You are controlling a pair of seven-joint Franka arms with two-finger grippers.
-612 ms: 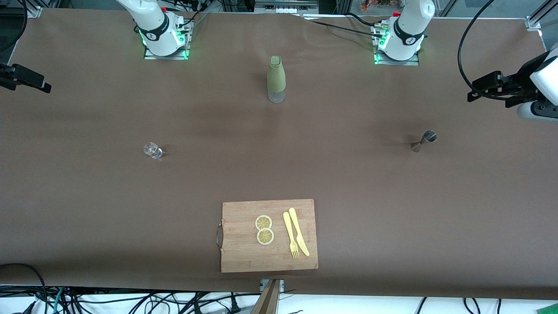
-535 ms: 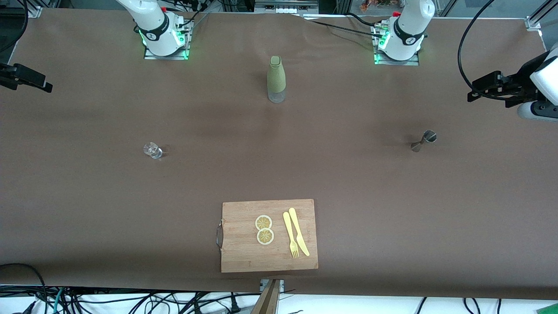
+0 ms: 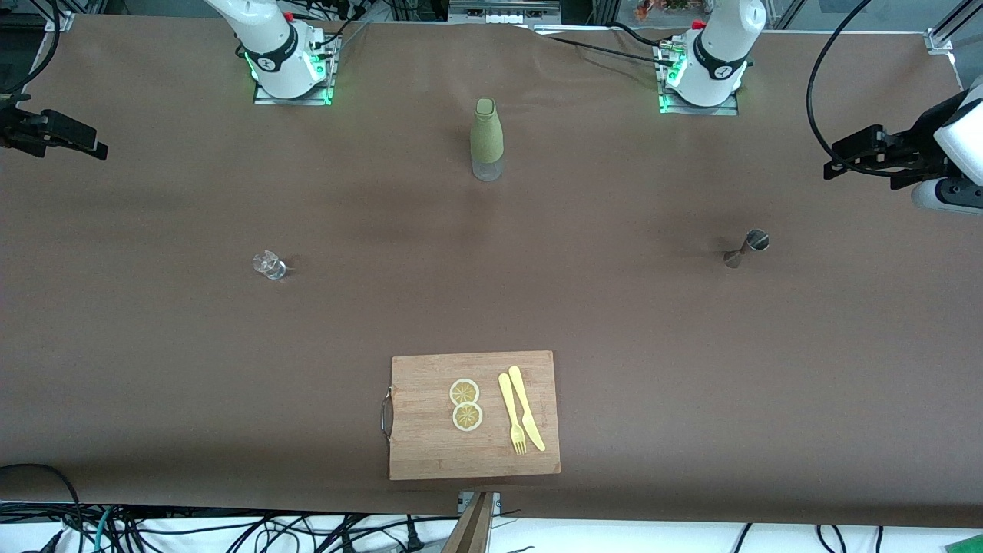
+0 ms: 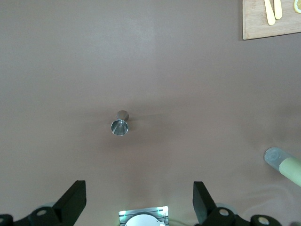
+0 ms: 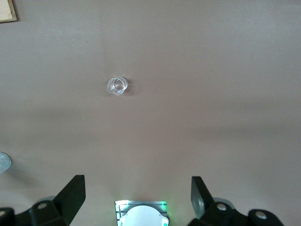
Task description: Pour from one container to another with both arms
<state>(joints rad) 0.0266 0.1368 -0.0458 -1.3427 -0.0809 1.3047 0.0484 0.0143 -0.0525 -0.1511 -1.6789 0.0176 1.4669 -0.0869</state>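
Note:
A green-sleeved bottle (image 3: 487,138) stands upright on the brown table between the two arm bases. A small clear glass (image 3: 269,265) stands toward the right arm's end, also in the right wrist view (image 5: 116,86). A metal jigger (image 3: 746,247) stands toward the left arm's end, also in the left wrist view (image 4: 119,125). My left gripper (image 3: 860,153) (image 4: 139,202) hangs high over the table's edge at its own end, open and empty. My right gripper (image 3: 57,134) (image 5: 136,193) hangs high over its own end, open and empty.
A wooden cutting board (image 3: 430,453) lies nearest the front camera, with two lemon slices (image 3: 465,404), a yellow fork (image 3: 512,415) and a yellow knife (image 3: 526,407) on it. The arm bases (image 3: 292,69) (image 3: 703,73) stand along the table's back edge.
The right gripper has drifted slightly inward over the table. The left arm and all objects on the table have stayed still.

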